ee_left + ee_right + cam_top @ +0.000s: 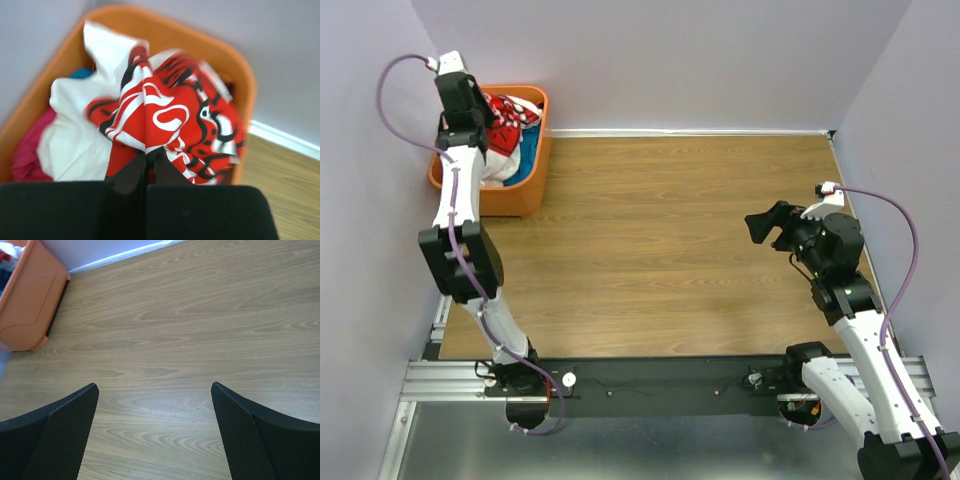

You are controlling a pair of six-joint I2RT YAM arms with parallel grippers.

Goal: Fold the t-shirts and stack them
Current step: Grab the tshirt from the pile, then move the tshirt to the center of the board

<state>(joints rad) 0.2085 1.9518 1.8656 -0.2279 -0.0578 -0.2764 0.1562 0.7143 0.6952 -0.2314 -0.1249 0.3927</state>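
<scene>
The white t-shirt with the red print (165, 115) lies bunched in the orange basket (245, 90), also seen in the top view (508, 125). My left gripper (148, 155) is shut on a fold of its red printed cloth and holds it up over the basket. The magenta t-shirt (27, 150) lies at the basket's left side. A bit of the teal-blue t-shirt (80, 73) shows behind the white cloth. My right gripper (155, 390) is open and empty above the bare wood at the table's right (768, 225).
The orange basket (520, 190) stands in the table's far left corner against the lilac walls. The wooden tabletop (660, 250) runs between the two arms. A white baseboard (125, 255) marks the far edge. The basket's side shows in the right wrist view (30, 300).
</scene>
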